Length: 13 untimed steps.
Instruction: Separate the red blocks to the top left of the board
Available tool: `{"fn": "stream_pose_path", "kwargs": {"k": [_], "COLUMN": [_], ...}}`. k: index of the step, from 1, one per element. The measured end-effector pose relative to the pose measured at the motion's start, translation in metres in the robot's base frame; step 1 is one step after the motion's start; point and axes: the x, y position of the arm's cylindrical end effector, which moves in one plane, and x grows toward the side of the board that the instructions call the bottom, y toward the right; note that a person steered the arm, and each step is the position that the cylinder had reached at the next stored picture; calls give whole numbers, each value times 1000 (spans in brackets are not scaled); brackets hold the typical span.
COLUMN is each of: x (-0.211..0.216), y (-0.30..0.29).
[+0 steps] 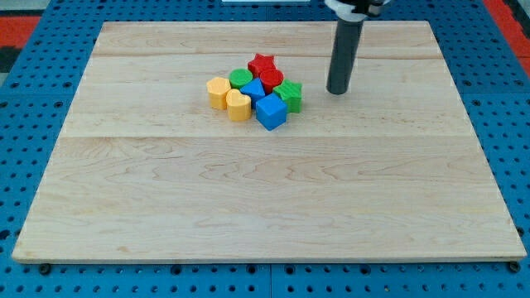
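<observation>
A tight cluster of blocks sits above the board's centre. A red star block is at the cluster's top, with a second red block just below it. Around them are a green round block, a green star block, a small blue block, a larger blue cube, a yellow hexagonal block and a yellow heart-shaped block. My tip rests on the board to the right of the cluster, apart from the green star block.
The wooden board lies on a blue pegboard surface. The rod's mount shows at the view's top edge.
</observation>
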Motion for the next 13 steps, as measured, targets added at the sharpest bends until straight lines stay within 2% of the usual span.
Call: {"fn": "stream_pose_path", "kwargs": {"k": [2, 9, 11, 13], "x": [9, 24, -14, -71], "y": [-37, -88, -112, -95]}}
